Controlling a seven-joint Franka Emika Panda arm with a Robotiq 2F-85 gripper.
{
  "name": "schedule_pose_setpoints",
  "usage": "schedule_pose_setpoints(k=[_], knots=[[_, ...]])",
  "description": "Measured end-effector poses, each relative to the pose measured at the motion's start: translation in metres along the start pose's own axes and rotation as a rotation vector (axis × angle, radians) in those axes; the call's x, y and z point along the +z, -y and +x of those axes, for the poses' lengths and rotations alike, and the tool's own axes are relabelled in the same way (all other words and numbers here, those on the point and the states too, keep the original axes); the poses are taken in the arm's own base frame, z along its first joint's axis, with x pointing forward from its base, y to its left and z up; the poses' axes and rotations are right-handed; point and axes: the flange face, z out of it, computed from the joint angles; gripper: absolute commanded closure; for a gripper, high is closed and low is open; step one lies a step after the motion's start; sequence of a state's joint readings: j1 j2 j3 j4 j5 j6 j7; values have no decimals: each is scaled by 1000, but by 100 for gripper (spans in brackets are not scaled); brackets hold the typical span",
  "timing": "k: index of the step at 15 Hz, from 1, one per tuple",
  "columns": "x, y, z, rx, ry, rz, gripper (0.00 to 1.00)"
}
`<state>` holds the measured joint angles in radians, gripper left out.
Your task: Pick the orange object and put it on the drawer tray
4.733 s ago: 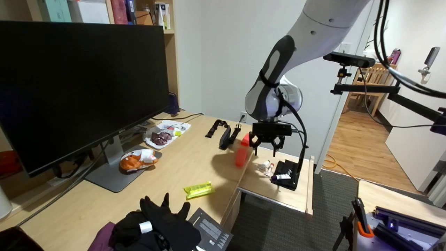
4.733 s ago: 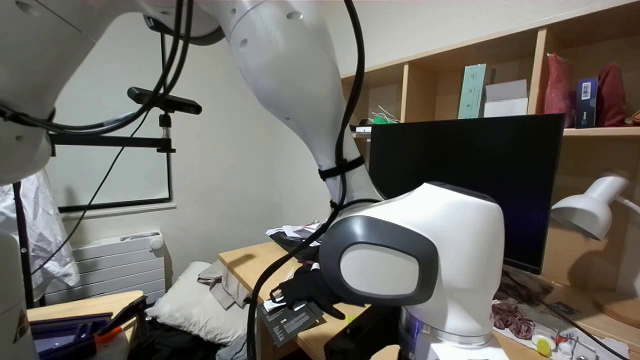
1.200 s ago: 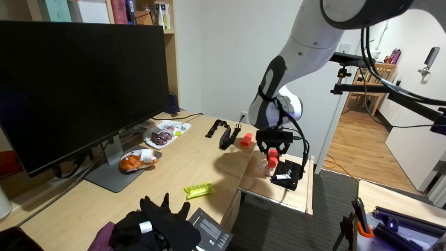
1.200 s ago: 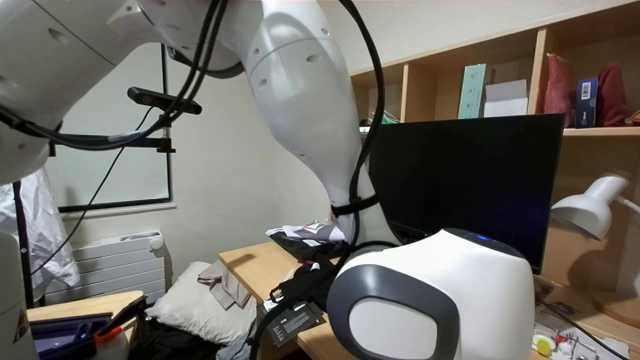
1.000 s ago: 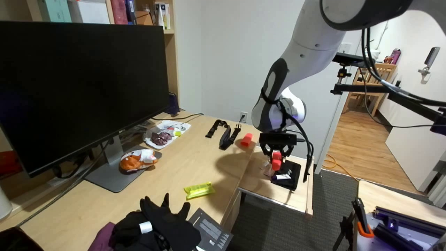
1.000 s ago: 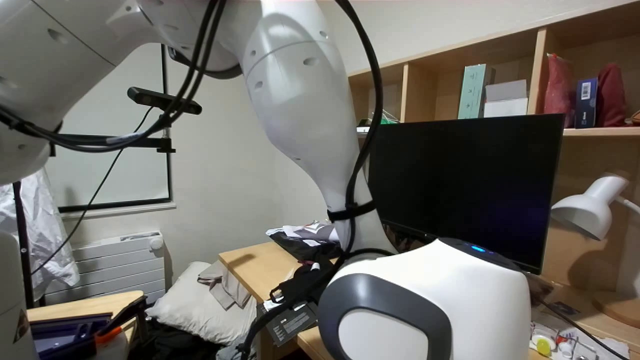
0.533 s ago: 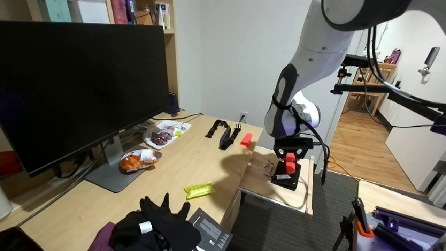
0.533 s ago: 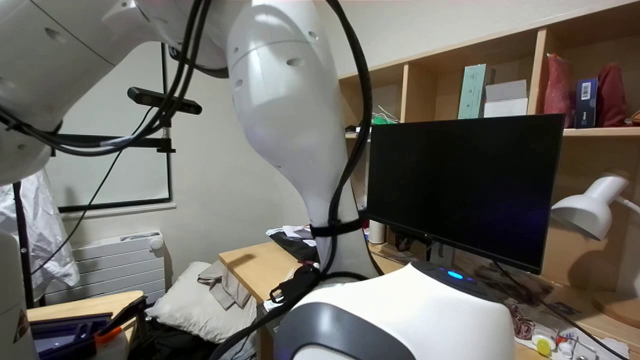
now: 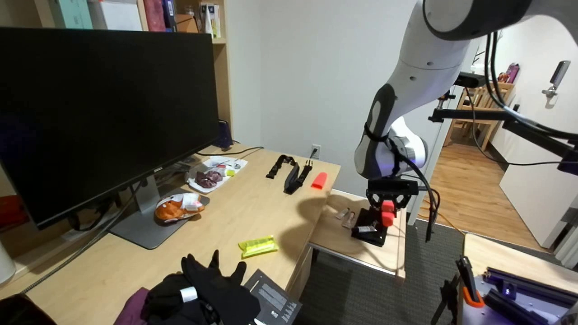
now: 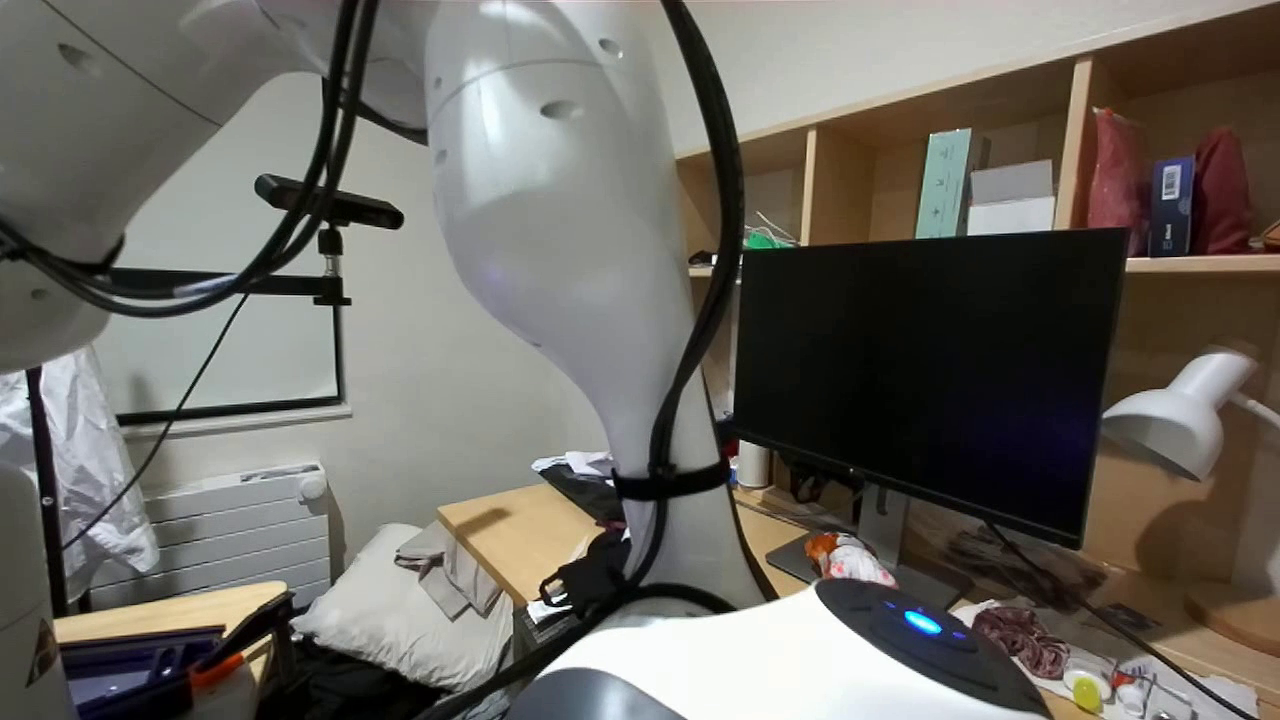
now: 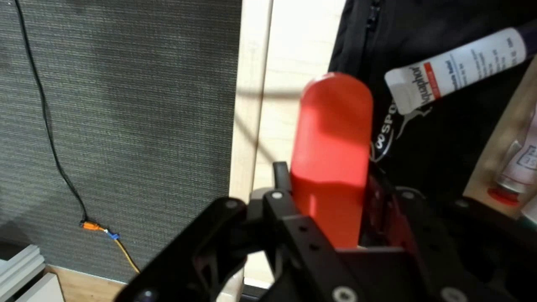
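Observation:
My gripper (image 9: 388, 208) is shut on an orange-red block (image 9: 388, 214) with a rounded end. In the wrist view the gripper (image 11: 329, 180) has a finger on each side of the block (image 11: 333, 138). The block is over the outer part of the open drawer tray (image 9: 332, 237), beside a black pouch (image 9: 365, 218) and near the tray's outer rail (image 11: 251, 84). It looks held above the tray; the exact height cannot be told. A second orange-red piece (image 9: 319, 180) lies on the desk near its far edge. The gripper is out of frame in an exterior view.
A white tube (image 11: 457, 69) lies on the pouch, and small tubes (image 9: 347, 219) lie beside it. The desk (image 9: 216, 221) holds a black strap (image 9: 293, 178), a yellow packet (image 9: 258, 246), black gloves (image 9: 216, 289) and a monitor (image 9: 108, 117). Carpet (image 9: 429, 266) lies beyond the tray.
The gripper was open, with the block on the desk edge; it has since closed on it. In the last second it has carried the block right, from over the small tubes past the pouch.

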<state>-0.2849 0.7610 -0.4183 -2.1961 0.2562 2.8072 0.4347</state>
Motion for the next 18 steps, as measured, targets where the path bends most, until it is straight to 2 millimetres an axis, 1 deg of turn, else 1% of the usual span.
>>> schedule_pose_setpoints(k=[6,12,15,16,17,18], knots=[[5,9,0,26,12,23,81],[23,1,7,37,14,-8,81],[32,1,8,38,16,-19,81],[34,1,9,39,16,-21,31],[37,1,10,41,16,-24,29],[38,1,11,43,16,-25,24]])
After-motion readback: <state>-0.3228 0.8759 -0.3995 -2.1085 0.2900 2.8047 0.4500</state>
